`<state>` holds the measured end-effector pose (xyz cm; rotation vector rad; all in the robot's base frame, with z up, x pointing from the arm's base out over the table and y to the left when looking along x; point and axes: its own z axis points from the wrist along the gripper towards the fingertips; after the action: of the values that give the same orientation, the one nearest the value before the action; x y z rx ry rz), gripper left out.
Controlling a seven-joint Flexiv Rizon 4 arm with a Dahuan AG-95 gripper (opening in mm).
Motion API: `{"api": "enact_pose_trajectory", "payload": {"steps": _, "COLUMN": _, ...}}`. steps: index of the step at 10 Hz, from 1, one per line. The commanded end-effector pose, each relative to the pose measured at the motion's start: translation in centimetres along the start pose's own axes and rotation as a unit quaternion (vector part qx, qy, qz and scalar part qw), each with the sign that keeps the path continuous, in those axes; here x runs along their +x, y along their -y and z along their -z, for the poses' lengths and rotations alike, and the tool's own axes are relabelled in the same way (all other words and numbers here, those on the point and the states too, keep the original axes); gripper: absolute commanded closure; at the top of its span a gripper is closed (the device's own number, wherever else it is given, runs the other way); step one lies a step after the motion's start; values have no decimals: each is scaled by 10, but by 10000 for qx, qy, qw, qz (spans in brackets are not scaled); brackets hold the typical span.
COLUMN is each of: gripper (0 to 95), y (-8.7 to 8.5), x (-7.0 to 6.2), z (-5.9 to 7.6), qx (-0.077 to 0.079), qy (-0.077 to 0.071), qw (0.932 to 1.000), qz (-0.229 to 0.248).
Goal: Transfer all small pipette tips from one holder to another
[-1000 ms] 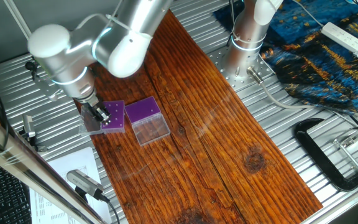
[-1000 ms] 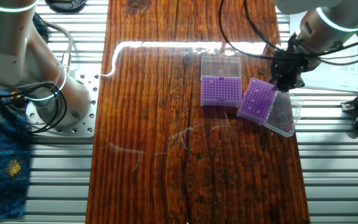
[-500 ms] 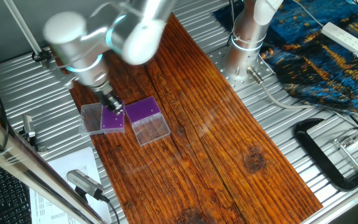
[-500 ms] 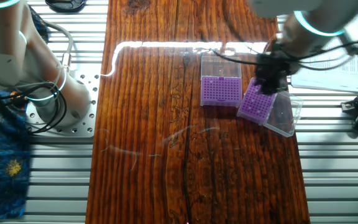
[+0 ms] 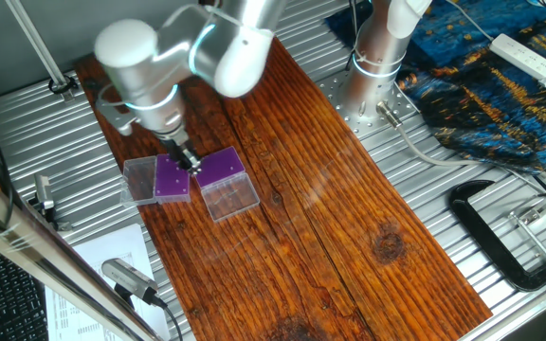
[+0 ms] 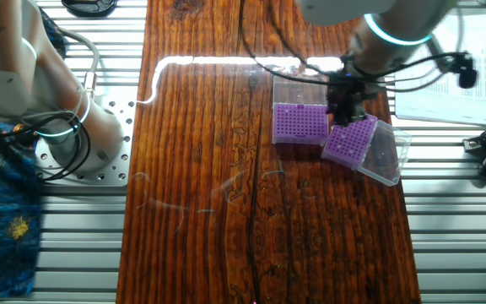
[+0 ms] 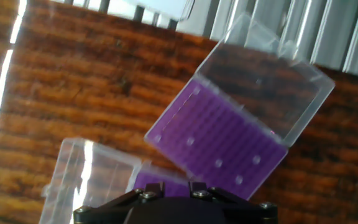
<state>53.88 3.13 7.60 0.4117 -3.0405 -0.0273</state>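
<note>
Hovering between the two racks at frame centre-left — gripper (image 5: 190, 161), jaw state impossible to tell. Small pipette tips (image 7: 219, 163) sit in one holder (image 7: 219, 144); another (image 5: 220, 167) lies just beside — lids open.
</note>
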Motion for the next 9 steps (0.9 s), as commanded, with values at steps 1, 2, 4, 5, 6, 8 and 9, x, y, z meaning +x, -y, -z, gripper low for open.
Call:
{"api": "enact_pose_trajectory", "payload": {"steps": 1, "gripper": 760, "y": -1, "x": -2, "z": 2, "qx": 16, "qy": -20, "qw": 10000, "qz": -24}}
{"api": "enact_pose_trajectory", "payload": {"steps": 2, "gripper": 760, "y": -2, "x": -1, "z": 5, "qx": -6, "qy": -23, "qw": 10000, "qz": -18}}
{"api": "enact_pose_trajectory", "payload": {"steps": 4, "gripper": 760, "y": -6, "x": 6, "z": 5, "qx": -63, "qy": -13, "qw": 9999, "qz": -97}}
{"api": "enact_pose_trajectory", "payload": {"steps": 5, "gripper": 760, "y": -12, "x": 12, "z": 4, "qx": -60, "qy": -19, "qw": 9999, "qz": -142}}
{"api": "enact_pose_trajectory", "payload": {"steps": 6, "gripper": 760, "y": -17, "x": 17, "z": 2, "qx": -54, "qy": -14, "qw": 9998, "qz": -195}}
{"api": "enact_pose_trajectory", "payload": {"steps": 8, "gripper": 760, "y": -28, "x": 30, "z": -4, "qx": -35, "qy": -3, "qw": 9995, "qz": -305}}
{"api": "enact_pose_trajectory", "payload": {"steps": 9, "gripper": 760, "y": -29, "x": 34, "z": -6, "qx": -26, "qy": 2, "qw": 9995, "qz": -299}}
